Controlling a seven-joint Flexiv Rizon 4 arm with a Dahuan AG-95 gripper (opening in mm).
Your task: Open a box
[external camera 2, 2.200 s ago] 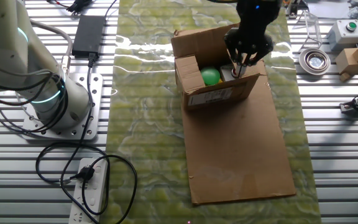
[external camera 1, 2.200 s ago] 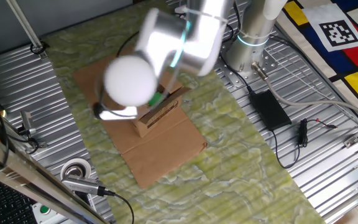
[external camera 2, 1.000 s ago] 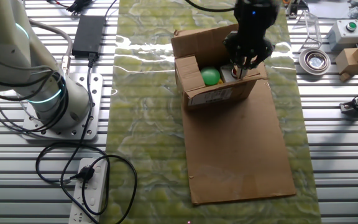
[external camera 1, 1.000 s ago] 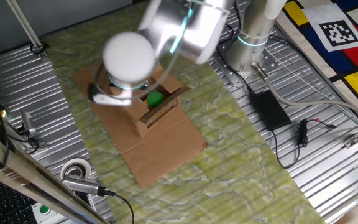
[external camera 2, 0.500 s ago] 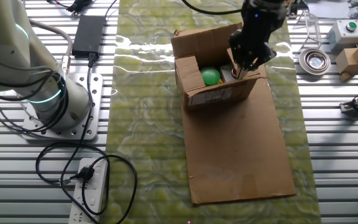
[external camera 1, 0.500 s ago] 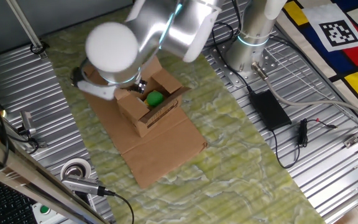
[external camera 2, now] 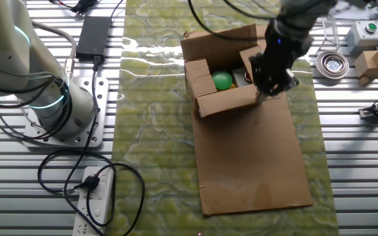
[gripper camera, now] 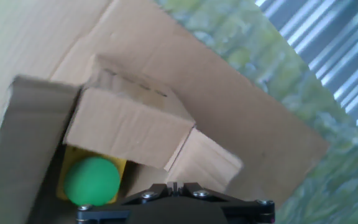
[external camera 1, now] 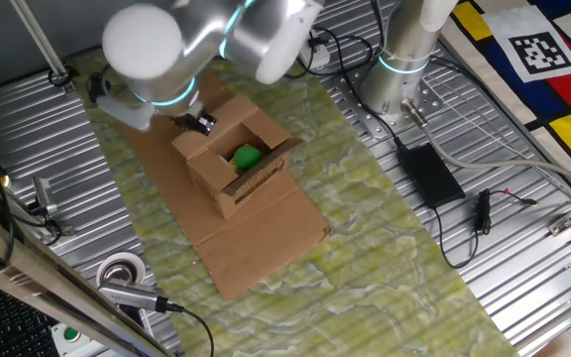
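Observation:
The small brown cardboard box [external camera 1: 234,171] stands on a flat cardboard sheet [external camera 1: 256,238] with its top open, and a green ball [external camera 1: 247,156] lies inside. In the other fixed view the box [external camera 2: 227,99] has its flaps spread, with the ball [external camera 2: 223,80] showing. My gripper [external camera 2: 272,84] is at the box's right rim, just outside it beside the right flap [external camera 2: 249,60]; in one fixed view it [external camera 1: 200,123] is at the far-left rim. The hand view shows the ball [gripper camera: 92,180] on something yellow, a flap [gripper camera: 129,127], and my jaws close together with nothing seen between them.
The green patterned mat [external camera 2: 156,131] covers the table's middle. The robot base [external camera 2: 51,105], a power adapter [external camera 2: 94,33] and a power strip [external camera 2: 97,196] are on the left. A metal bowl [external camera 2: 333,62] and a small carton [external camera 2: 371,62] are at the right. The same bowl [external camera 1: 122,270] is near the front in the other fixed view.
My gripper has moved from inside the box's right part outward over its right rim. The arm has swung left in one fixed view. The box's front face now looks tilted.

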